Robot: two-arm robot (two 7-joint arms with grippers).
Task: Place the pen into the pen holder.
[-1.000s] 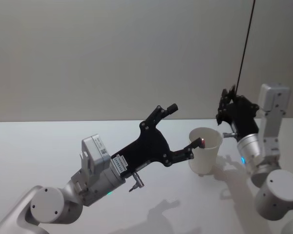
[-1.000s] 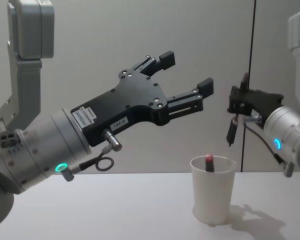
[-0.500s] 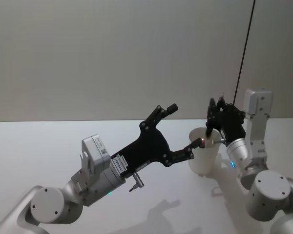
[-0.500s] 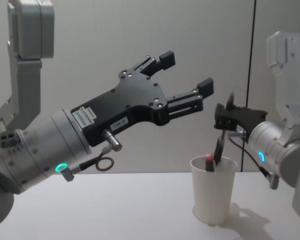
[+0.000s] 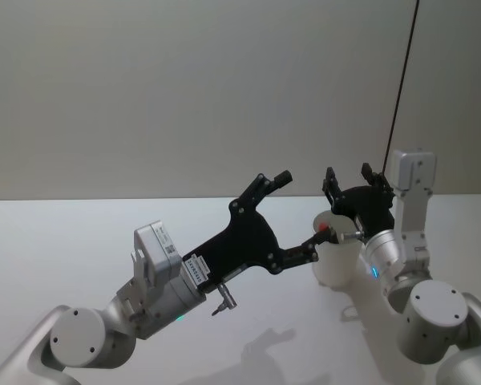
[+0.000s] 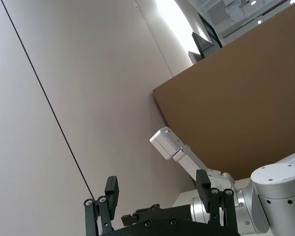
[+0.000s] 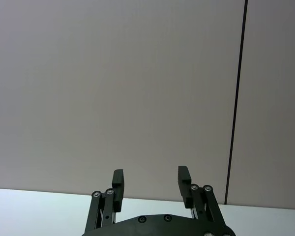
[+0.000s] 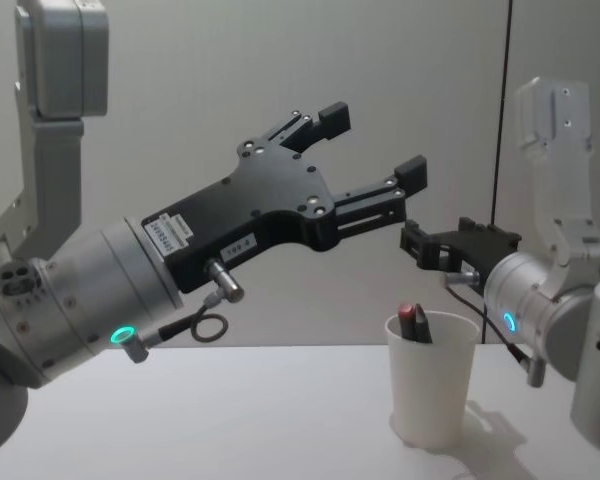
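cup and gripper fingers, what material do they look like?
Pen holder: likely paper, matte white, with a rolled rim and thin tapered wall. Left gripper fingers: matte black, flat plates with visible screws, probably anodised metal or hard plastic; can't tell which.

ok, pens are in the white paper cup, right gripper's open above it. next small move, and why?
Probably lift the right gripper straight up and back. Its fingers are spread and hold nothing, and two pens already stand in the white paper cup. The left gripper hovers open nearby, so retreat away from it.

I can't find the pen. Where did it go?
The dark pen stands inside the white paper cup, beside a red-tipped pen, on the table's right side just below the open right gripper.
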